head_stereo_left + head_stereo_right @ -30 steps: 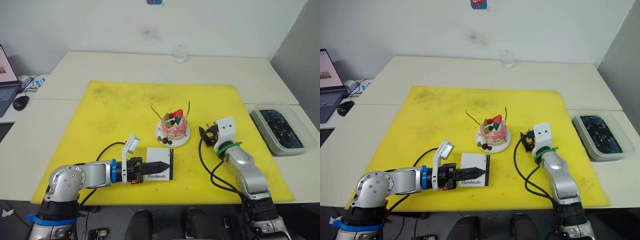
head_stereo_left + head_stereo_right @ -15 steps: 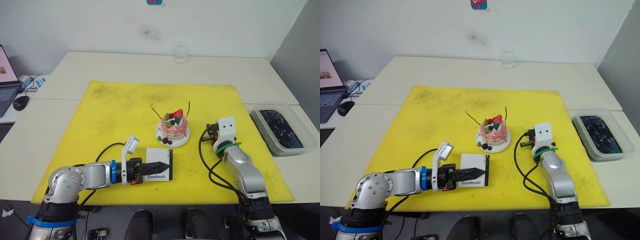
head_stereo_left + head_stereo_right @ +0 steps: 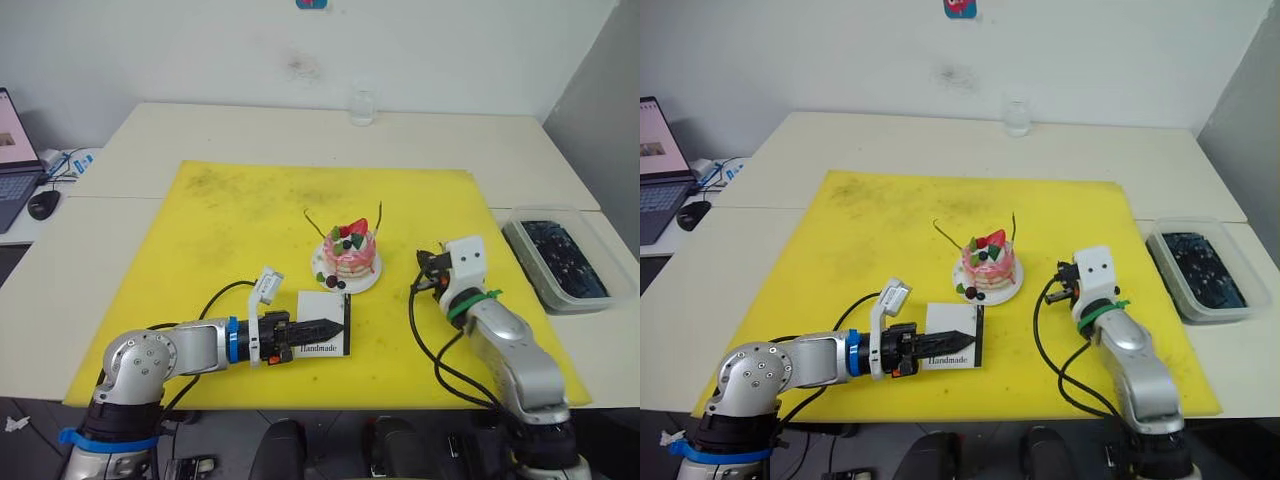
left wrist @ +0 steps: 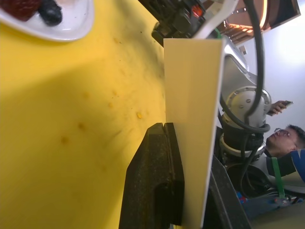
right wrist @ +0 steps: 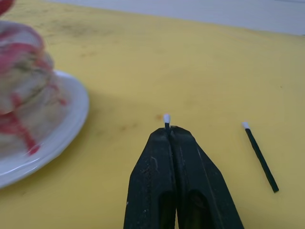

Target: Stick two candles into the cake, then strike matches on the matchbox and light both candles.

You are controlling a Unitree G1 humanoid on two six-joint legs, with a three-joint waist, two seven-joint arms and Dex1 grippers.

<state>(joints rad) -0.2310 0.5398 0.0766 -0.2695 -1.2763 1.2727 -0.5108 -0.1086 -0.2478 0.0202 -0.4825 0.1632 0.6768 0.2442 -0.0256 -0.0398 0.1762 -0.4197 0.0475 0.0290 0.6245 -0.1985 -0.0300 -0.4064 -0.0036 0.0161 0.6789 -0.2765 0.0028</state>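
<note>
Two candles point(image 3: 379, 216) stand in the cake point(image 3: 347, 251). Left gripper point(image 3: 335, 326) clamps the matchbox point(image 3: 322, 338); right gripper point(image 5: 169, 130) pinches one match point(image 5: 166, 120), another match point(image 5: 259, 156) lying just beside its jaws.

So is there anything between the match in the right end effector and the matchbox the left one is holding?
Nothing visible. The right end effector grips a match, and only bare yellow mat separates it from the matchbox in the left end effector. The cake sits behind that line.

Only the white tip of the match point(image 5: 166, 119) shows; the right hand's point(image 5: 170, 133) fingers hide its stick.
</note>
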